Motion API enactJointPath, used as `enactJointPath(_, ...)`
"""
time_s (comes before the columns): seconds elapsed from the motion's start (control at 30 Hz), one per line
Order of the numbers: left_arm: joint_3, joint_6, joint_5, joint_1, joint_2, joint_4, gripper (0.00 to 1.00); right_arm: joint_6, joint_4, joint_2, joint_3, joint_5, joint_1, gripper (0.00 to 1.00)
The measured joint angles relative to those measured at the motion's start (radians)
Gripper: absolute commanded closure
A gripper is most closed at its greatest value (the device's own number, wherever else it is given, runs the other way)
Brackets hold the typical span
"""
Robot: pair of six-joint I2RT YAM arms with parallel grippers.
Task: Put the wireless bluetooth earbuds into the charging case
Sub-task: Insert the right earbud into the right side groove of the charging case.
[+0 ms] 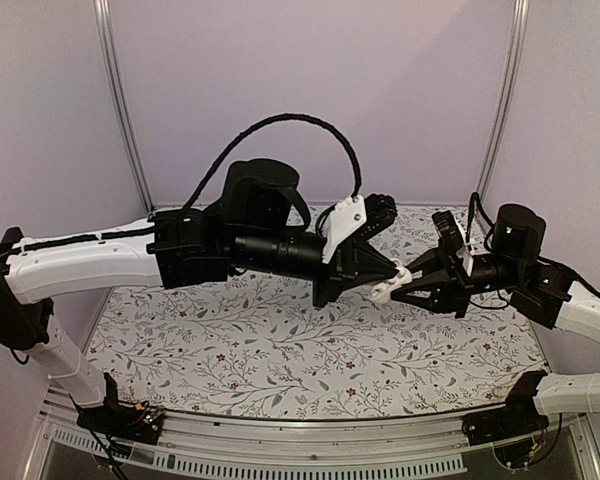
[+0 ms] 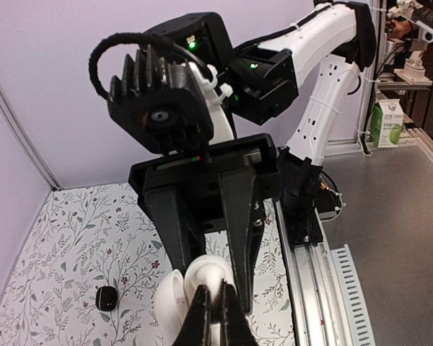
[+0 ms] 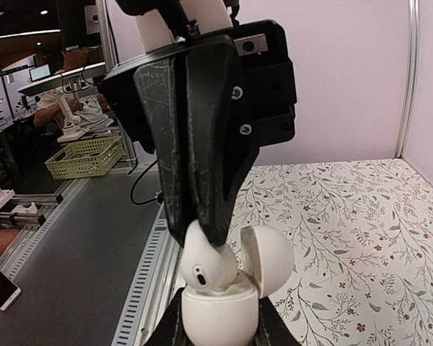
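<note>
Charging case (image 3: 218,318), lid (image 3: 268,258) open, in right fingers (image 3: 167,330)

Above the middle of the worktop (image 1: 280,350), the charging case (image 3: 220,317) sits in the right hand (image 1: 405,288), a rounded piece (image 3: 206,272) on its open top and the lid (image 3: 268,259) beside that. The left hand (image 3: 208,234) meets it from the left, fingertips on the piece; a small black object lies on the worktop below, farther back.

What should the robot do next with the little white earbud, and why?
Probably ease the left fingers slightly toward the open charging case, which the right fingers hold: the white earbud they pinch sits at its mouth and looks not fully seated.
</note>
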Motion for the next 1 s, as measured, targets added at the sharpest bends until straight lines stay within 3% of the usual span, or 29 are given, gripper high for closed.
enactJointPath(0.87,0.073,-0.002,-0.002,0.002,0.057,-0.078,1.0,-0.003,-0.024,-0.027,0.0,0.038,0.004,1.0)
enactJointPath(1.0,0.098,-0.003,-0.005,0.002,0.067,-0.106,0.92,-0.002,-0.029,-0.028,0.0,0.04,0.004,1.0)
